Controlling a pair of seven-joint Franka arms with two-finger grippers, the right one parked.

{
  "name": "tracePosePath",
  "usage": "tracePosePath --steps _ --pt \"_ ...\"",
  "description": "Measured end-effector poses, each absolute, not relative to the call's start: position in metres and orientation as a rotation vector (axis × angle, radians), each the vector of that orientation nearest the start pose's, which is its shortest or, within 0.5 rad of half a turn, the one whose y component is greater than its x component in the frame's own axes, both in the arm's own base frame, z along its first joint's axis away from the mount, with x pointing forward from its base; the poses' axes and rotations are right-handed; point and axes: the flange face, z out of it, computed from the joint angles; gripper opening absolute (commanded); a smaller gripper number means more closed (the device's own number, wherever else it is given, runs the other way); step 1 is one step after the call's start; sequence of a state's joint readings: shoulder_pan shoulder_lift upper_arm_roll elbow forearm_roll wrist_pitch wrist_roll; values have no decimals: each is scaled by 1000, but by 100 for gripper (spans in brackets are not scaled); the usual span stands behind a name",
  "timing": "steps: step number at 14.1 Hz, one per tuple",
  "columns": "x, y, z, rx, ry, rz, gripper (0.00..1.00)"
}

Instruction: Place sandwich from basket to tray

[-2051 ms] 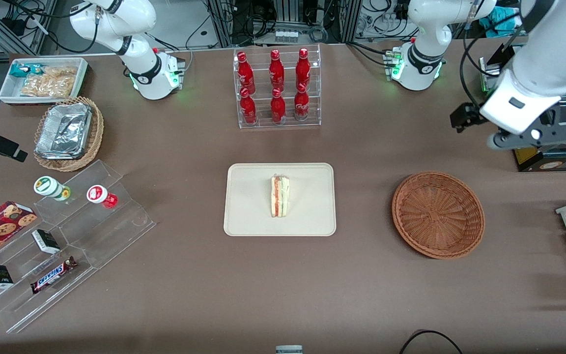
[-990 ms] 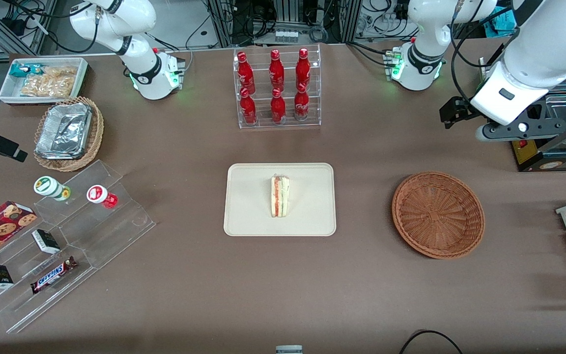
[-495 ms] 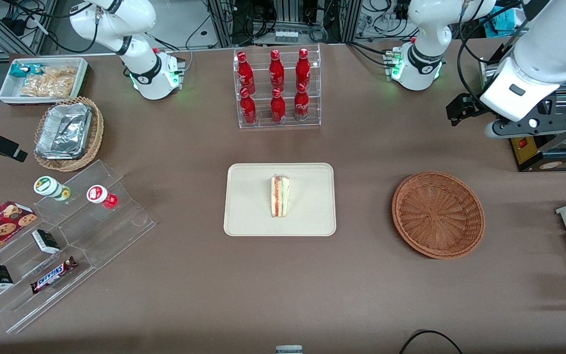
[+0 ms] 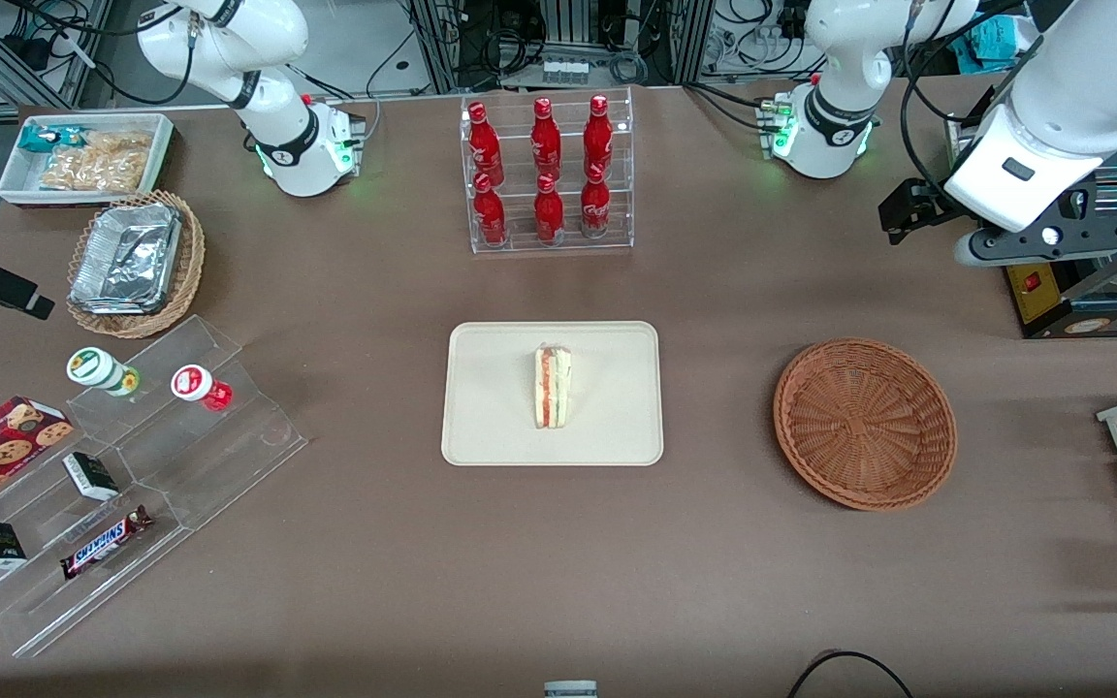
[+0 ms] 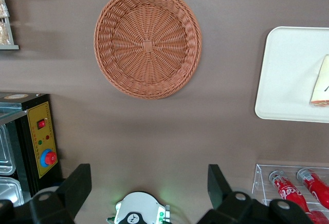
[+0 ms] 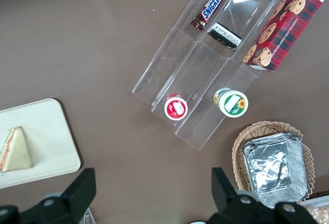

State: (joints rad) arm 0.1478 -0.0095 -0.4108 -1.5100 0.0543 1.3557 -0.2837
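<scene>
The sandwich (image 4: 553, 387) lies on the tray (image 4: 491, 427). The basket (image 4: 864, 423) has nothing in it. My gripper (image 5: 149, 190) hangs high, wide open, holding nothing.

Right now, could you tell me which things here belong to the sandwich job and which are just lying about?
Job:
- sandwich, lying on tray
- basket, nothing in it
- gripper, open, raised above the table near the working arm's end

Lying about:
- cola bottles
- Snickers bar
- foil containers
</scene>
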Motion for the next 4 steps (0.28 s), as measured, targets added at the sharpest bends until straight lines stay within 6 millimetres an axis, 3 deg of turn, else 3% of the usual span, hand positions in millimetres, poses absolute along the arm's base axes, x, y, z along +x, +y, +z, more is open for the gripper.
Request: tracePosePath --steps 4 --pt "513 -123 646 -3043 -71 182 100"
